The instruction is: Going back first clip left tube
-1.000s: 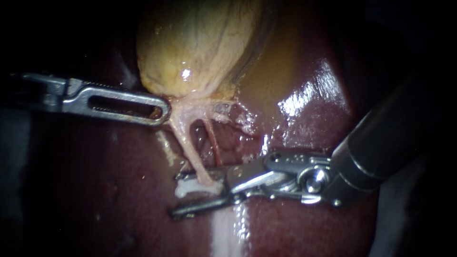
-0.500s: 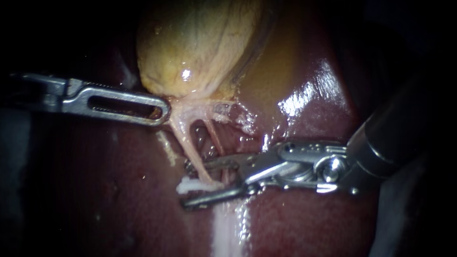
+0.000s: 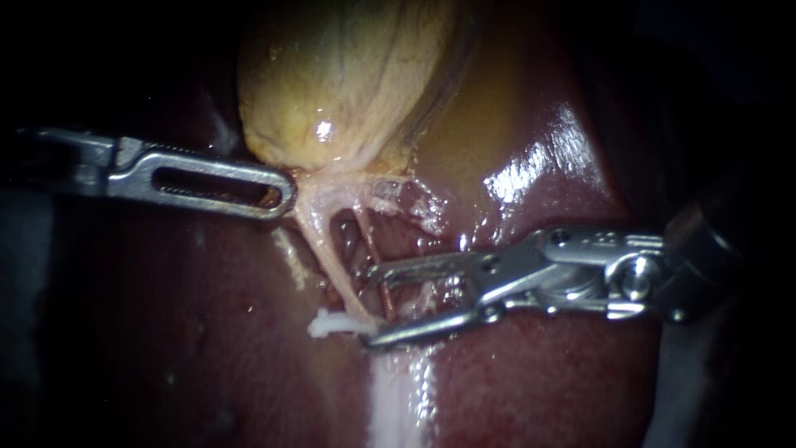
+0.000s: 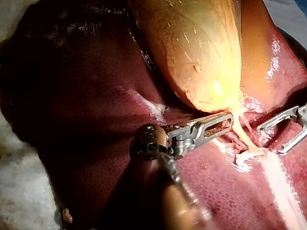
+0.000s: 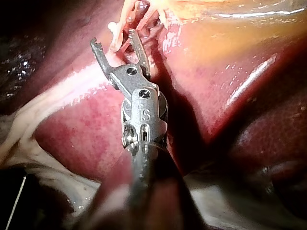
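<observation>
The yellow gallbladder (image 3: 348,75) lies on the dark red liver (image 3: 531,382). Two tubes run down from its neck: the pale left tube (image 3: 327,253) and a thin reddish right tube (image 3: 371,245). A white clip (image 3: 325,324) sits across the lower end of the left tube. My right instrument (image 3: 371,306) has its jaws open and empty, with the tips just right of the clip. My left instrument (image 3: 282,196) is shut on tissue at the gallbladder's neck and holds it leftward. The left wrist view shows this grip (image 4: 229,119) and the clip (image 4: 247,155).
A pale whitish band (image 3: 390,406) runs along the liver below the clip. Glossy wet liver (image 3: 539,166) rises to the right of the gallbladder. In the right wrist view, the open jaws (image 5: 113,40) point at the pale tube (image 5: 122,19).
My right instrument has drawn back to the right, off the left tube. The white clip stays on the tube. The left instrument and the gallbladder have not moved.
</observation>
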